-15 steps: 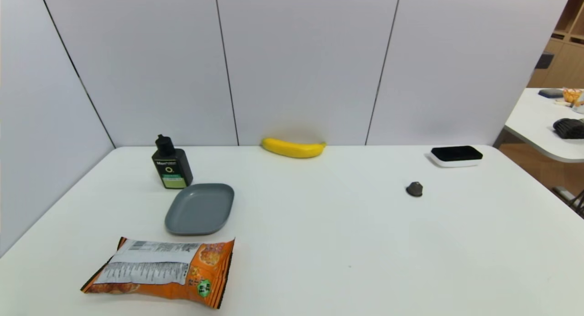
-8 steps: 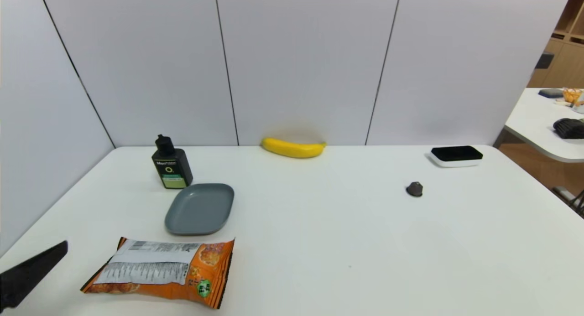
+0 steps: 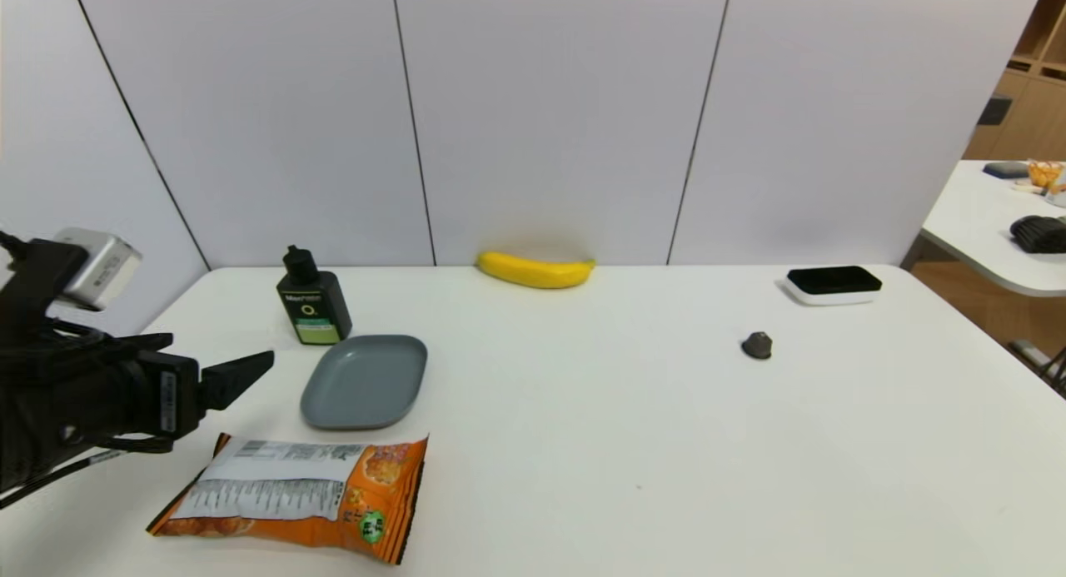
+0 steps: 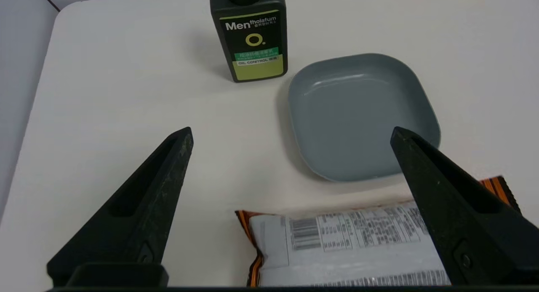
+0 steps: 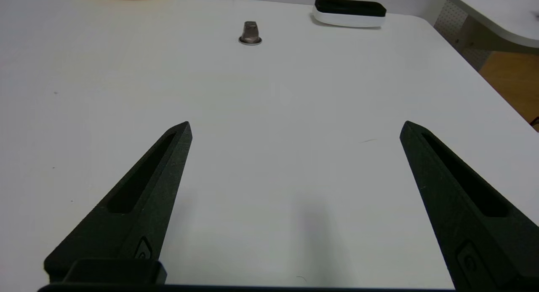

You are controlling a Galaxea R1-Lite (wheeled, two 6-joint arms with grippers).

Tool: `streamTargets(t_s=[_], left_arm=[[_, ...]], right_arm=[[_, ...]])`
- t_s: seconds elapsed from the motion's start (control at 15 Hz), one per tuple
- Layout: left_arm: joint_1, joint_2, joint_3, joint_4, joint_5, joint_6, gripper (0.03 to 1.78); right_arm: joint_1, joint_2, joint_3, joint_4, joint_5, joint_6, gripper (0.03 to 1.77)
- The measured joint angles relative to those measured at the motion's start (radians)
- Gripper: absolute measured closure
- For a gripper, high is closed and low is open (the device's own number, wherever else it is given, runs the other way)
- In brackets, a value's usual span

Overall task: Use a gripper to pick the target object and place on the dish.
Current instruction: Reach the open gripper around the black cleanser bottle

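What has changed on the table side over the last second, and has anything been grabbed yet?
The left gripper has come into the head view from the lower left and advanced toward the black bottle, jaws wide open, holding nothing. Bottle, grey dish, snack bag and banana have not moved.

The head camera looks forward and down from above over the whole white table [image 3: 633, 444]. The left wrist camera sits low and close, facing the bottle [image 4: 252, 39] and dish [image 4: 362, 111], which the head view shows at centre left. The right wrist camera faces the table's right half.
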Motion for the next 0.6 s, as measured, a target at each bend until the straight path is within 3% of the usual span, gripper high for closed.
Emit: streamTargets(t_s=[0.4,0.6], left_arm=[[0.0,0.304,0.163,-0.6,0.0,-0.028,0.12],[0.004,0.416,0.17,-0.794,0.0,-0.034,0.12]], right_arm=[[0.0,0.0,0.0,0.0,0.0,0.0,0.09],[0.0,0.0,0.0,0.0,0.0,0.0,0.09]])
